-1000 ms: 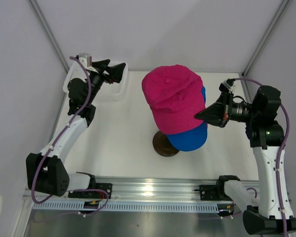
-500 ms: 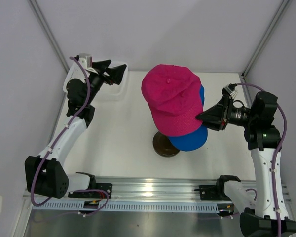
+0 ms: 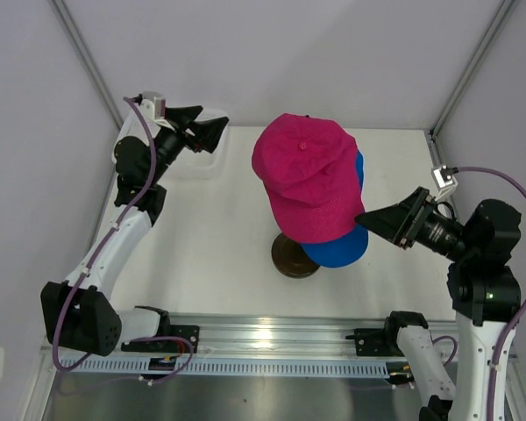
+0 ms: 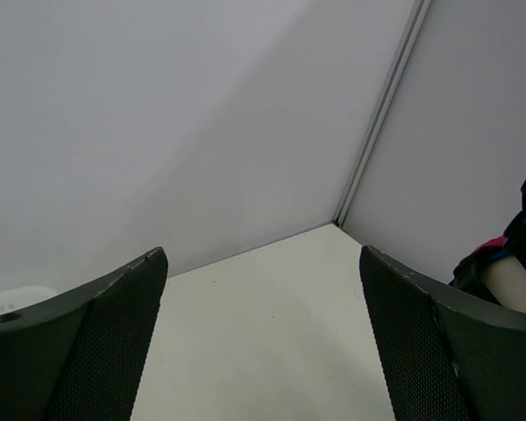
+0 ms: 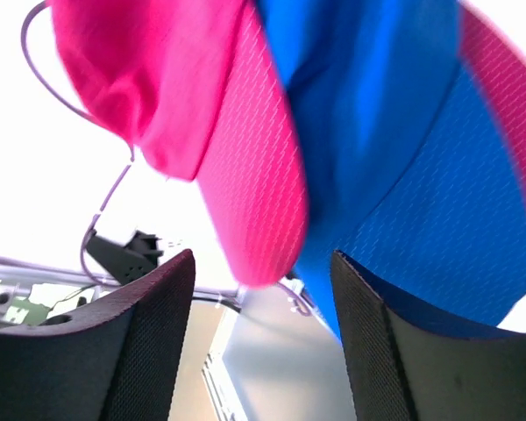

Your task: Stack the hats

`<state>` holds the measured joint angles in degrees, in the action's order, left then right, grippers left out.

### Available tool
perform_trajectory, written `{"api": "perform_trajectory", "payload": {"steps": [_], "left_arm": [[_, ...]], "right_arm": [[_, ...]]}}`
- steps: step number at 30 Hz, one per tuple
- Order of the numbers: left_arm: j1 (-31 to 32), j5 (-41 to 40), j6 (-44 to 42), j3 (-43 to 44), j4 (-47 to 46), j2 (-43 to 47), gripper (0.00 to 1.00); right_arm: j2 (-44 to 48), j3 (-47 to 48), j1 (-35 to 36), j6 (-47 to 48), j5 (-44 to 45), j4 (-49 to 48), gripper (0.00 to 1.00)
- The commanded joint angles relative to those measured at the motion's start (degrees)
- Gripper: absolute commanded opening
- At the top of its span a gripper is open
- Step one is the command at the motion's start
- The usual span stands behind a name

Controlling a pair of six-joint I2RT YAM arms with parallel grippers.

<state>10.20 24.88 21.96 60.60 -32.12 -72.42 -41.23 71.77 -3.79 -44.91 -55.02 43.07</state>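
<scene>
A magenta pink cloth baseball cap (image 3: 305, 180) sits on top of a royal blue cloth baseball cap (image 3: 340, 249), and both rest on a cream egg-shaped mannequin head (image 4: 519, 286). The head stands on a dark round base (image 3: 291, 258) near the middle of the white table (image 3: 219, 237). From above, the pink crown hides almost all of the blue one. Only a strip of blue shows along its right side, and the blue brim juts out below the pink brim toward the near right.

The right tool (image 3: 377, 221) points at the stacked brims from the right, its tip just beside the edge of the pink brim. Whether it touches the cloth cannot be told. The right wrist view looks up at the hats from below, blurred, with the pink brim overlapping the blue one. The two black textured fingers (image 5: 140, 351) stand wide apart at the bottom of that view with nothing clamped between them, so this tool is open and empty.

The left tool (image 3: 212, 123) is well apart from the hats at the far left corner of the table, above a white mesh plastic basket (image 3: 202, 163). Its jaws are spread wide and hold nothing. The left wrist view shows bare table and grey wall between them, with a sliver of the mannequin head and of pink and blue cloth at the right edge
</scene>
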Motion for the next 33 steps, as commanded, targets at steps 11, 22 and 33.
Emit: {"api": "perform_trajectory", "payload": {"steps": [11, 22, 33], "left_arm": [[2.28, -1.59, 0.28, 2.08, 0.48, 5.71, 0.91], [2.72, -4.05, 2.65, 0.04, -1.28, 6.6, 0.91], [3.08, -4.76, 2.04, -0.22, -0.4, 6.95, 0.9]], "right_arm": [[17.31, -19.1, 0.8, -22.74, 8.69, -24.72, 0.67], [22.61, -27.38, 0.63, -35.42, 13.9, -42.45, 0.65], [12.16, -22.64, 12.29, -28.14, 14.86, -34.29, 0.65]]}}
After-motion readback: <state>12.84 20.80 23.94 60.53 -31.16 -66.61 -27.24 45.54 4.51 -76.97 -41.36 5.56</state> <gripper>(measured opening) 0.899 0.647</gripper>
